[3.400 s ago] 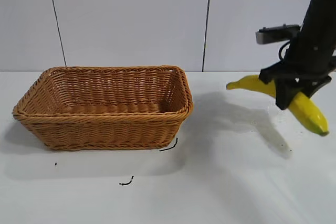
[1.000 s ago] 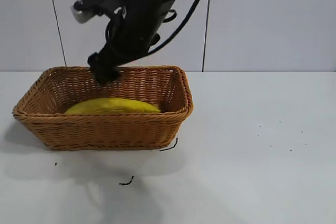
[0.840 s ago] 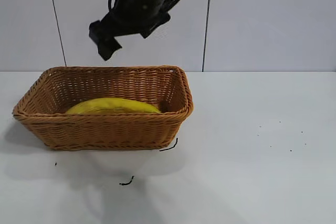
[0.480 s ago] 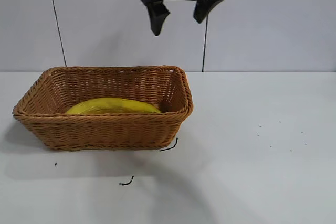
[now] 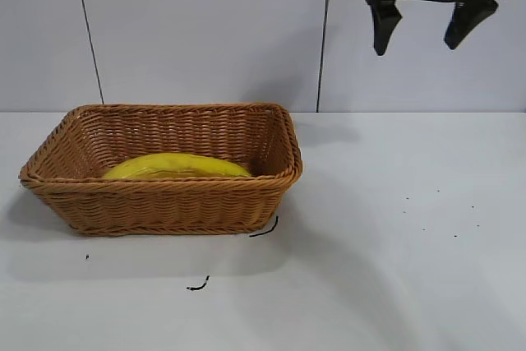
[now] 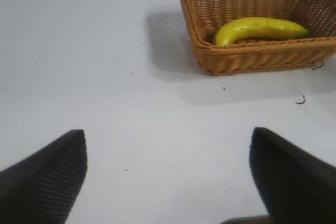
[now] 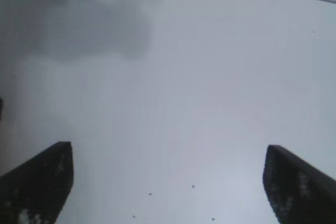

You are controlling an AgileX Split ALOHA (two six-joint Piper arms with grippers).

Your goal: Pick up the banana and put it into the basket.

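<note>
The yellow banana (image 5: 175,165) lies on the floor of the tan woven basket (image 5: 164,201) at the left of the table. It also shows in the left wrist view (image 6: 261,28), inside the basket (image 6: 247,61). My right gripper (image 5: 422,40) hangs high above the table at the upper right, open and empty; its wrist view (image 7: 168,182) shows only bare table between the fingers. My left gripper (image 6: 168,177) is open and empty, well away from the basket; it is out of the exterior view.
Two small black scraps lie on the white table in front of the basket (image 5: 265,228) (image 5: 197,285). Small dark specks dot the table at the right (image 5: 436,219). A white panelled wall stands behind.
The right gripper, empty, has risen out of the basket and swung from above it to the upper right. The banana stays in the basket.
</note>
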